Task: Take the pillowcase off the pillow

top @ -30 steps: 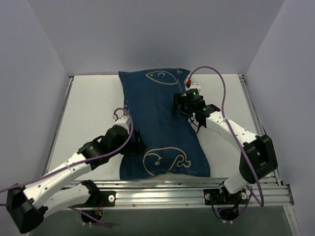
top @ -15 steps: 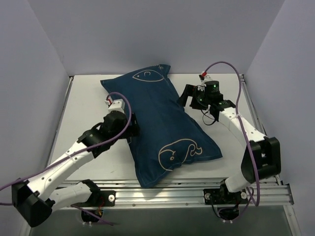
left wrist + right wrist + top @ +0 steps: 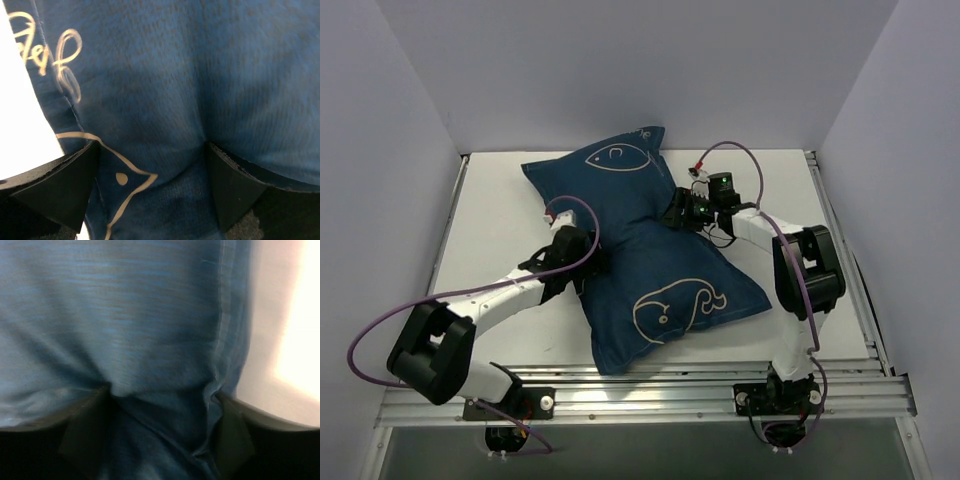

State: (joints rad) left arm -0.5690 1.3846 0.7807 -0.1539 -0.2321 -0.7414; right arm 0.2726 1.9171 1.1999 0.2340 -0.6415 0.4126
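Observation:
The navy pillowcase (image 3: pixel 650 260), printed with white fish drawings, lies diagonally across the table and still covers the pillow, which is hidden inside. Both grippers press into its narrowed middle from opposite sides. My left gripper (image 3: pixel 590 258) is at its left edge. In the left wrist view the gripper (image 3: pixel 152 190) is open, and the pillowcase fabric (image 3: pixel 165 100) bulges between the wide-apart black fingers (image 3: pixel 60 187). My right gripper (image 3: pixel 677 213) is at the right edge. In the right wrist view this gripper (image 3: pixel 160 435) is also open, with creased pillowcase fabric (image 3: pixel 140 330) between its fingers (image 3: pixel 85 432).
The white table (image 3: pixel 500 210) is bounded by grey walls at the back and both sides. A metal rail (image 3: pixel 670 385) runs along the near edge. Purple cables loop above both arms.
The pillowcase has shifted slightly and now looks pinched at its waist. My right gripper moved left onto its right edge. My left arm folded in, and its gripper pushed into the left edge.

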